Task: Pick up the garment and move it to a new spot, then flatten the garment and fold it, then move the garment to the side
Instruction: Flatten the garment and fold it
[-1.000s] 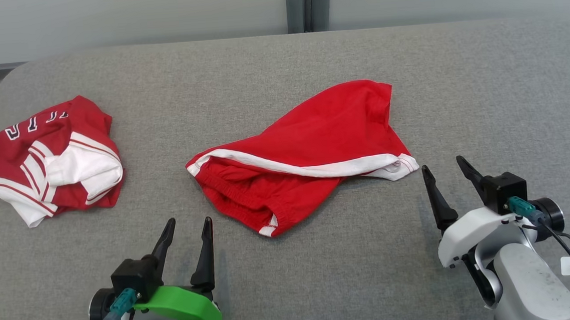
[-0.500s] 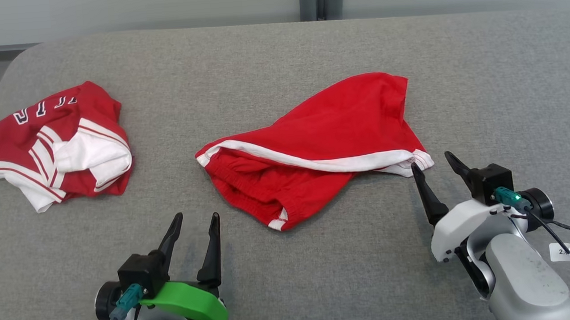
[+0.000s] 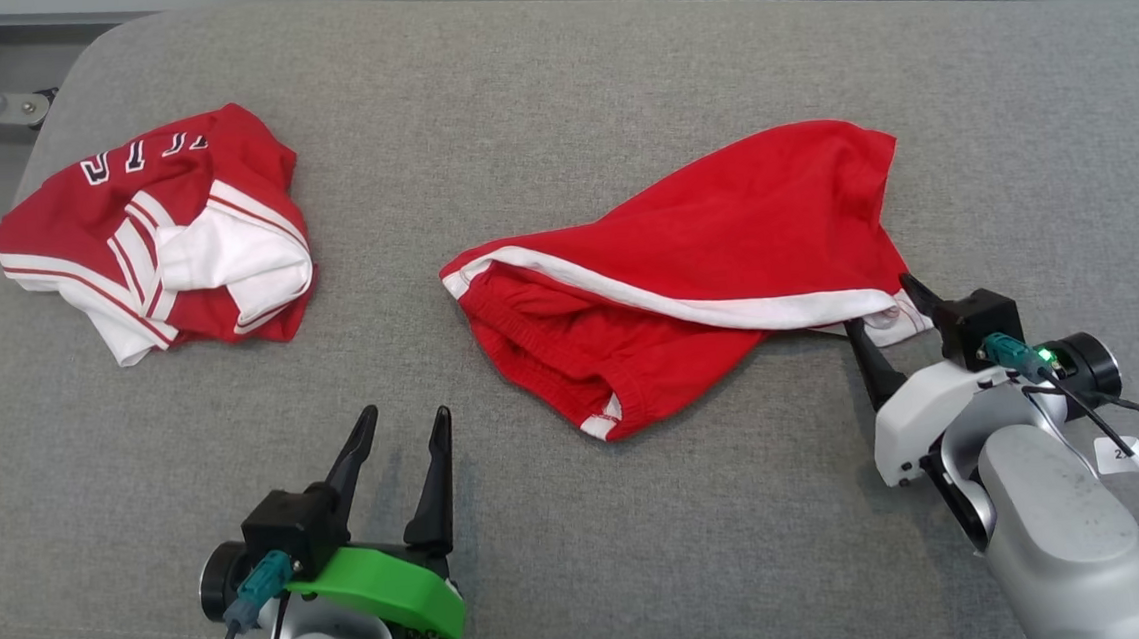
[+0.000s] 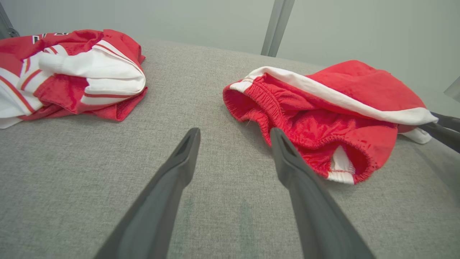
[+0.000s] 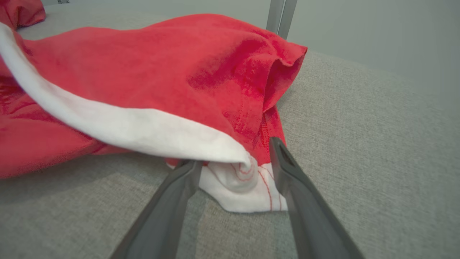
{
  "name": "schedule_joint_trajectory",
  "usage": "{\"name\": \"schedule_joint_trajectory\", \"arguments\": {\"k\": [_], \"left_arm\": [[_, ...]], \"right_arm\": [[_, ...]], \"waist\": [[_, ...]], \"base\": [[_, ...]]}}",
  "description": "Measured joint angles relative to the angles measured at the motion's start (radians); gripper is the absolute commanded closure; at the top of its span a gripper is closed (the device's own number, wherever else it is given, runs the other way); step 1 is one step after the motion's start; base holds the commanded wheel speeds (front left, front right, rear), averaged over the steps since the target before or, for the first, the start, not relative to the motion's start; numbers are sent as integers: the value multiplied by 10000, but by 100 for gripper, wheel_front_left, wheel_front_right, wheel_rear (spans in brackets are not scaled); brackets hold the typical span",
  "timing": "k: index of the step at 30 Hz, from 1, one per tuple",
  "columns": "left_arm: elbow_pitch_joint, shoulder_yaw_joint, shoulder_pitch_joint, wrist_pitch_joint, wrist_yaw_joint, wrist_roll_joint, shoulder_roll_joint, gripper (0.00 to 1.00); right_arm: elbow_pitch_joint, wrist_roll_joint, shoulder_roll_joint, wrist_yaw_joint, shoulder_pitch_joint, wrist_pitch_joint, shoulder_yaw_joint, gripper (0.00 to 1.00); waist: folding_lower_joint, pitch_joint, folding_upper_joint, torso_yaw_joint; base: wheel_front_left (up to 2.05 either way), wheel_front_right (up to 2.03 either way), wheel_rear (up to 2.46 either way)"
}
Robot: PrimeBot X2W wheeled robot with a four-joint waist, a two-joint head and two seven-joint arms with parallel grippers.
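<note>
Both grippers open beside the red shorts [image 3: 684, 241].
Head view: the shorts lie crumpled at the centre of the grey padded surface [image 3: 552, 70], well apart from a red-and-white jersey [image 3: 163, 238] at the left. The left gripper [image 3: 406, 414] stands near the elastic waistband [image 3: 531, 347], fingers spread and empty, and the right gripper [image 3: 879, 306] straddles the white hem corner [image 3: 892, 317]. Left wrist view: the spread fingers frame bare surface, with the waistband just beyond the right-hand one. Right wrist view: the parted fingers flank the hem corner, which rests on the surface between them, not yet pinched.
</note>
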Motion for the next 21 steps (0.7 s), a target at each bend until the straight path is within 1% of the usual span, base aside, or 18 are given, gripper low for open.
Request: {"name": "schedule_joint_trajectory", "arguments": {"k": [1,2,7,13,17,21], "left_arm": [[-31,-29,-41,0,0,-4,0,0],[-63,-46,-67,0,2,-31,0,0],[-104,-119,-135,0,6,-98,0,0],[-8,-33,-651,0,54,-29,-2,0],[29,92,-902,0,82,21,-4,0],[42,259,-906,0,127,104,-4,0]], "right_arm": [[-12,-29,-4,0,-75,0,-25,95],[-12,-56,-13,0,-135,0,-48,100],[-130,-153,-65,2,-244,0,-67,100],[-642,-142,-117,0,-268,0,-207,100],[-1398,40,-40,0,-221,0,-366,100],[-2654,267,-19,2,244,0,-213,100]], "waist": [[0,46,0,36],[0,89,0,69],[0,223,0,121],[0,222,0,-107],[0,210,0,-378],[0,163,0,-737]], "base": [[0,0,0],[0,0,0],[0,0,0],[0,0,0],[0,0,0],[0,0,0]]}}
